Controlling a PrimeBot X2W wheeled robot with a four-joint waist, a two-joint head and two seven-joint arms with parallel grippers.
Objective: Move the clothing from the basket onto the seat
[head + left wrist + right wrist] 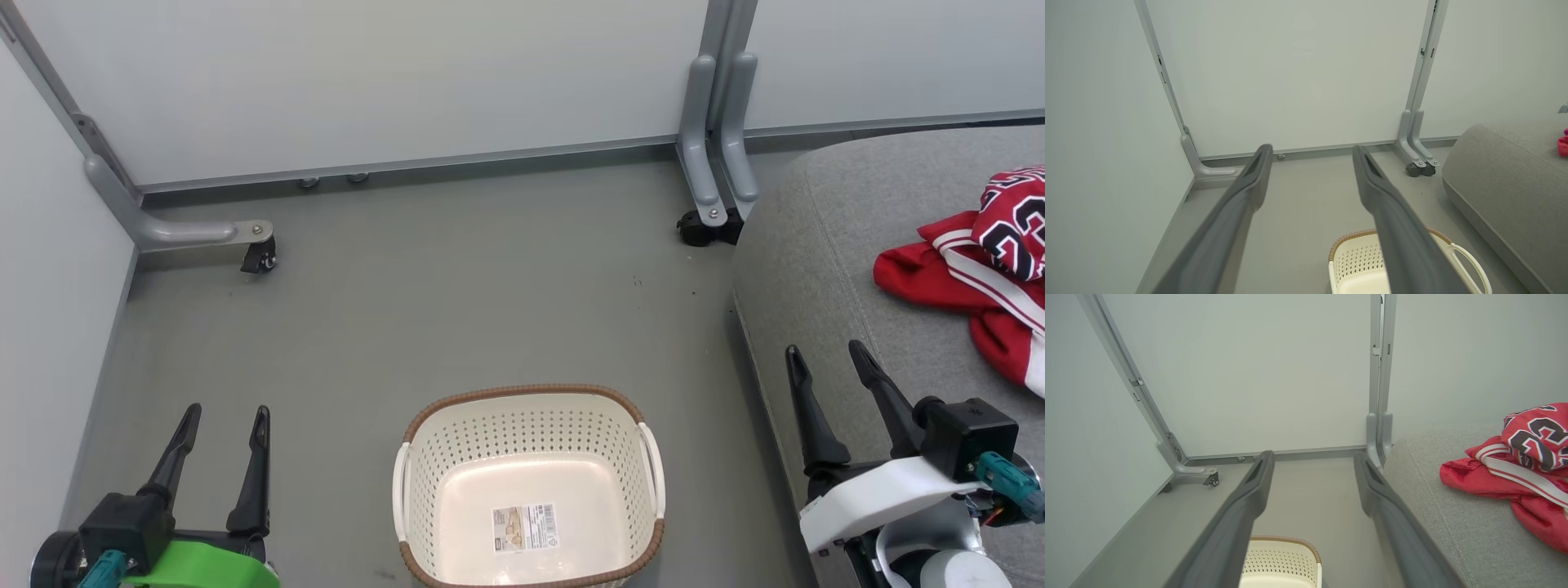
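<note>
The red clothing [980,269] with white-striped trim lies crumpled on the light-grey seat [824,245] at the right; black-and-white lettering shows on the jersey [1535,437]. The cream basket [529,490] with a brown rim stands on the floor at the bottom centre, holding nothing but a label sticker. My left gripper [225,420] hangs open at the lower left, left of the basket. Over the seat's front edge my right gripper [824,355] is open, apart from the clothing. Both wrist views show spread fingers with nothing between them, and the basket rim [1355,239] [1286,541] low in each.
White partition panels on grey posts with castor feet [709,224] [258,255] close off the back and left. Bare grey floor [457,294] lies between the panels, basket and seat.
</note>
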